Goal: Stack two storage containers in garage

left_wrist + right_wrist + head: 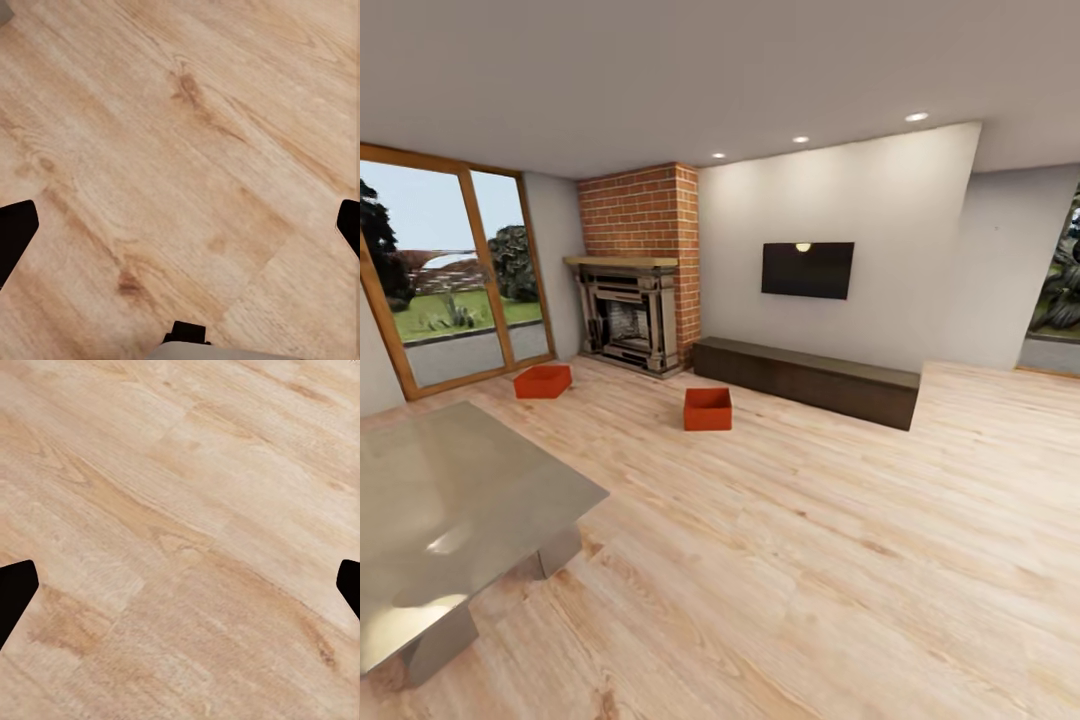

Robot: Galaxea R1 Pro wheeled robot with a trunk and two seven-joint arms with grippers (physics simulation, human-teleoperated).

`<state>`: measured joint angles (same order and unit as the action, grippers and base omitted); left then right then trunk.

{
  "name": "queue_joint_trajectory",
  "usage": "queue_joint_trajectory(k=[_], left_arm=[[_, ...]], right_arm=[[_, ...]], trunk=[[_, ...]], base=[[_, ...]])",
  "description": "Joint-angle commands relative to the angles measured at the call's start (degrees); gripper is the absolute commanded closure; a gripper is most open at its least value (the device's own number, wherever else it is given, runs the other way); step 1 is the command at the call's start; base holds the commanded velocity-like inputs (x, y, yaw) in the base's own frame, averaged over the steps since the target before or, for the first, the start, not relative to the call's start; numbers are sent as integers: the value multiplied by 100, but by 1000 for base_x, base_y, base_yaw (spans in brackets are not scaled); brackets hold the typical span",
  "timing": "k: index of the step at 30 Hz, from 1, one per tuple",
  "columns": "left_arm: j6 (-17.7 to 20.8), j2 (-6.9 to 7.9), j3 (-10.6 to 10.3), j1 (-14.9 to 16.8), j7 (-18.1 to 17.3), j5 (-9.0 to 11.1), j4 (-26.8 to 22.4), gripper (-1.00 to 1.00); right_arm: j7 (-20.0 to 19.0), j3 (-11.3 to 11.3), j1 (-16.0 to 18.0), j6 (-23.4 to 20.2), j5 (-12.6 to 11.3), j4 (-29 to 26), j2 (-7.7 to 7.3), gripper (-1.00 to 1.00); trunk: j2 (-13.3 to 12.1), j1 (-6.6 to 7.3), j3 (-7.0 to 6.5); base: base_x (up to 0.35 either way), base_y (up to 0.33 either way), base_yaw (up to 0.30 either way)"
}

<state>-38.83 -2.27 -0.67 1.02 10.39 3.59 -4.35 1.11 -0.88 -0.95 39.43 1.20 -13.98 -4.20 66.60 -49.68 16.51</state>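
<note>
In the left wrist view, two flat black fingertips (15,236) of the left gripper (180,232) enter from opposite edges of the frame, each a dark, angular wedge with a blunt, slanted end. Between them, at the frame's edge, sits a small black rectangular block (187,331) on top of a pale grey, smoothly curved housing (217,353). In the right wrist view, the right gripper (180,589) shows the same pair of plain black, wedge-shaped fingertips (15,592) at opposite edges. No cables, screws or markings can be made out.
</note>
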Motion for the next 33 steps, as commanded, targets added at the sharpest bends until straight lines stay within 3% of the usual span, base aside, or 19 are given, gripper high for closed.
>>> queue_joint_trajectory(k=[1, 33], left_arm=[[-19, -1, -12, 3, -2, 36, 4, -100], [-19, -1, -12, 3, -10, 36, 3, -100]], right_arm=[[12, -8, -2, 4, 12, -9, -2, -100], [20, -8, -2, 4, 12, -9, -2, -100]], trunk=[[3, -4, 6], [3, -4, 6]], base=[[325, -66, 0], [325, -4, 0]])
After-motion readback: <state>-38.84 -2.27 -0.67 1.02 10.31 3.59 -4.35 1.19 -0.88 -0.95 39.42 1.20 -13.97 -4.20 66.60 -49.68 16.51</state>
